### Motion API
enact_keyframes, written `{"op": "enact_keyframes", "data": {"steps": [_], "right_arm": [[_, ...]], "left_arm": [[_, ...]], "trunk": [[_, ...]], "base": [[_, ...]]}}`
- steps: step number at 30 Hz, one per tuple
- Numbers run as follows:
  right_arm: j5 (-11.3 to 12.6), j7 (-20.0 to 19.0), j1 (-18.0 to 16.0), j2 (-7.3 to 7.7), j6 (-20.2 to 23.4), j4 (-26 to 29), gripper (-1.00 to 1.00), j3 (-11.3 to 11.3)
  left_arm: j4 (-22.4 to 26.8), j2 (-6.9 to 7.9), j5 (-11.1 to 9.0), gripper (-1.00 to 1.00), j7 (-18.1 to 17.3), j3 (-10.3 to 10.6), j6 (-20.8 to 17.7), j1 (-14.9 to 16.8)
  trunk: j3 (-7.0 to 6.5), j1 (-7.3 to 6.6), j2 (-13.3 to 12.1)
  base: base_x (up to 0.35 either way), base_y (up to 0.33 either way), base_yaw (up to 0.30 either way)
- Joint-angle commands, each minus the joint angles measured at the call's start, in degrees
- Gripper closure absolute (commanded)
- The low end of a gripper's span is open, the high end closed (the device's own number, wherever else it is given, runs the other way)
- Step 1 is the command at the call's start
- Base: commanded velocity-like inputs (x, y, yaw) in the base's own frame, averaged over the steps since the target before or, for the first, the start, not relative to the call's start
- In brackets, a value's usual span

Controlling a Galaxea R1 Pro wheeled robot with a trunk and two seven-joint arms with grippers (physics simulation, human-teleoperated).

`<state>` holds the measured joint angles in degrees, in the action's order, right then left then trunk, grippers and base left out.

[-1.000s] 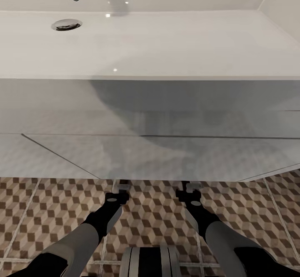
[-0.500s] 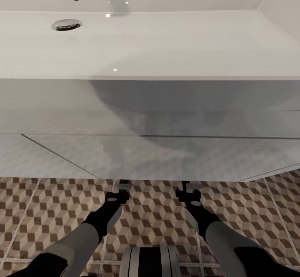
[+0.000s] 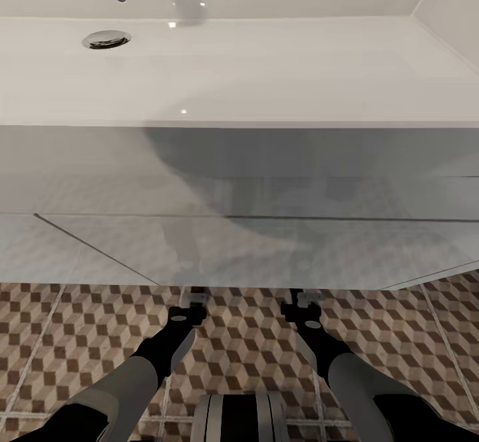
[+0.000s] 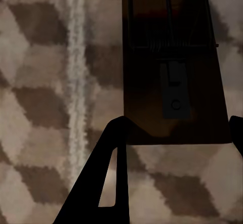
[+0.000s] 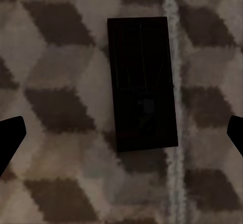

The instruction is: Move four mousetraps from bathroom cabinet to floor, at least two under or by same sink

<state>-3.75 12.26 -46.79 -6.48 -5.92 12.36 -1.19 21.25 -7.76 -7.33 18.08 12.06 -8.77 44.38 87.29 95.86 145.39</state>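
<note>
In front of the white vanity [image 3: 266, 249] that carries the sink [image 3: 279, 62], both my arms reach down to the bathroom floor [image 3: 86, 335]. In the left wrist view, one mousetrap [image 4: 172, 57] looks dark in the shadow, its near end sitting between the fingers of my left gripper [image 4: 174, 128], which close against its sides just above the tiles. The right wrist view has a second mousetrap [image 5: 142, 82] lying flat on the tiles beside a grout line. My right gripper [image 5: 121, 138] hangs above it, wide open and empty. The cabinet is out of view.
Both wrists and grippers show in front of the vanity's lower edge in the head view. A chrome drain [image 3: 106, 38] sits in the basin. My base [image 3: 239, 419] shows at the bottom between the arms. Patterned tiles extend left and right of the arms.
</note>
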Motion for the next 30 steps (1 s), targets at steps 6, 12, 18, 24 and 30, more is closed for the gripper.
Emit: {"op": "enact_keyframes", "data": {"steps": [6,12,18,24,30], "right_arm": [[-0.39,0.22,-0.03,-0.08,-0.14,-0.03,-1.0,-0.13],[-0.39,0.22,-0.04,-0.11,-0.14,0.1,-1.0,-0.13],[-0.39,0.22,-0.04,-0.11,-0.15,0.27,-1.0,-0.13],[-0.39,0.22,-0.04,-0.11,-0.15,0.29,-1.0,-0.13],[-0.39,0.22,-0.02,-0.11,-0.15,0.29,-1.0,-0.13]], "left_arm": [[0.11,0.03,-0.5,1.0,0.55,0.52,-0.29,0.01],[0.03,0.03,-0.6,-1.0,0.55,0.51,0.39,0.01],[-0.19,0.01,-0.65,-1.0,0.6,0.57,2.23,0.01],[-0.16,0.01,-0.66,-1.0,0.63,0.59,2.56,0.01],[-0.16,-0.04,-0.63,-1.0,0.64,0.6,2.61,-0.01]], "trunk": [[0.03,-0.01,0.01],[0.03,-0.01,0.01],[0.03,-0.01,0.01],[0.03,-0.01,0.01],[0.03,-0.01,0.01]], "base": [[0.0,0.0,0.0],[0.0,0.0,0.0],[0.0,0.0,0.0],[0.0,0.0,0.0],[0.0,0.0,0.0]]}}
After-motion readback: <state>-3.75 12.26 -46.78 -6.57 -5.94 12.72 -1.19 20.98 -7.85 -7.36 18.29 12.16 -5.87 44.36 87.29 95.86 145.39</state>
